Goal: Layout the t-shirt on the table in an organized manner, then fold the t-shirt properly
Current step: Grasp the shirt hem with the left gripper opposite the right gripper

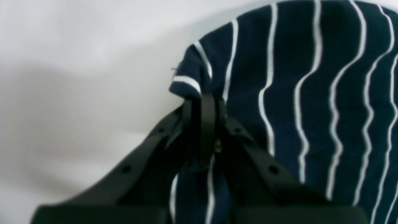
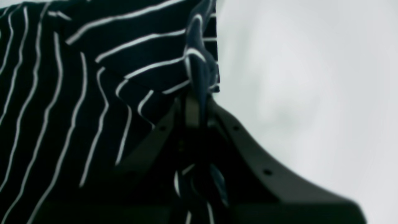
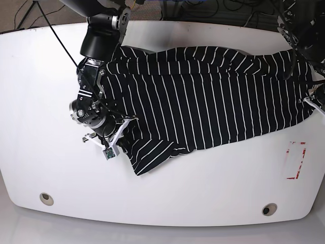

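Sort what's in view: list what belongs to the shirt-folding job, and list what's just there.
Part of the job:
- t-shirt, spread across the table
- left gripper, shut on a shirt edge
- right gripper, shut on bunched shirt fabric

Just there:
- red-marked rectangle
- two metal-ringed holes along the near edge
- cables beyond the far edge

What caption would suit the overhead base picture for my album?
Two robot arms hold a striped t-shirt stretched across a white table, one pincer gripping each side.
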Robot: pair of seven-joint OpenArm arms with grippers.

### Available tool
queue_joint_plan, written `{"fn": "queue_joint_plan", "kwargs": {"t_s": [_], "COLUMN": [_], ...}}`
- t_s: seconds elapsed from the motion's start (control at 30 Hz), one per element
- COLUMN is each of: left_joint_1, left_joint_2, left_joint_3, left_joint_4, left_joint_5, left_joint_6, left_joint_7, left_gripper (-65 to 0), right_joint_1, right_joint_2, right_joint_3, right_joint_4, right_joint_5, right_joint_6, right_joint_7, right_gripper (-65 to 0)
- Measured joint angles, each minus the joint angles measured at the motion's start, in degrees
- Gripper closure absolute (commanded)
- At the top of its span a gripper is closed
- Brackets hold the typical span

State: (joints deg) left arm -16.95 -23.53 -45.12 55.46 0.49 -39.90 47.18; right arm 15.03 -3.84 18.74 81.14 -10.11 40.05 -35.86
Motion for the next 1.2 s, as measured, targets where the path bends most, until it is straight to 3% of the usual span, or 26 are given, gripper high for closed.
{"fn": "queue_joint_plan", "kwargs": {"t_s": [0.3, 0.53, 0.87, 1.03, 1.2], "left_joint_1": [0.2, 0.0, -3.3, -4.4, -7.5], "left_joint_2": [2.5, 7.1, 11.9, 15.5, 16.4], "left_joint_3": [0.1, 0.6, 8.8, 13.1, 17.3], "left_joint_4": [15.7, 28.4, 46.3, 51.8, 52.4], "left_joint_5": [-0.4, -0.2, -1.2, -0.7, -1.7], "left_joint_6": [-0.2, -0.4, -0.2, -0.1, -0.5], "left_joint_7": [6.4, 14.7, 21.6, 22.6, 22.6], "left_gripper": [0.0, 0.0, 0.0, 0.0, 0.0], "right_joint_1": [-3.5, -4.1, -3.2, -0.5, 2.3], "right_joint_2": [0.4, 2.4, 4.4, 8.3, 11.1], "right_joint_3": [0.1, -0.1, 5.4, 7.0, 7.2], "right_joint_4": [7.7, 12.3, 13.3, 13.3, 13.3], "right_joint_5": [0.3, 0.7, 0.2, 0.4, 0.0], "right_joint_6": [0.1, 0.5, 0.5, 0.5, 0.0], "right_joint_7": [-3.5, -3.4, -4.5, -5.2, -5.3], "right_gripper": [0.0, 0.0, 0.0, 0.0, 0.0]}}
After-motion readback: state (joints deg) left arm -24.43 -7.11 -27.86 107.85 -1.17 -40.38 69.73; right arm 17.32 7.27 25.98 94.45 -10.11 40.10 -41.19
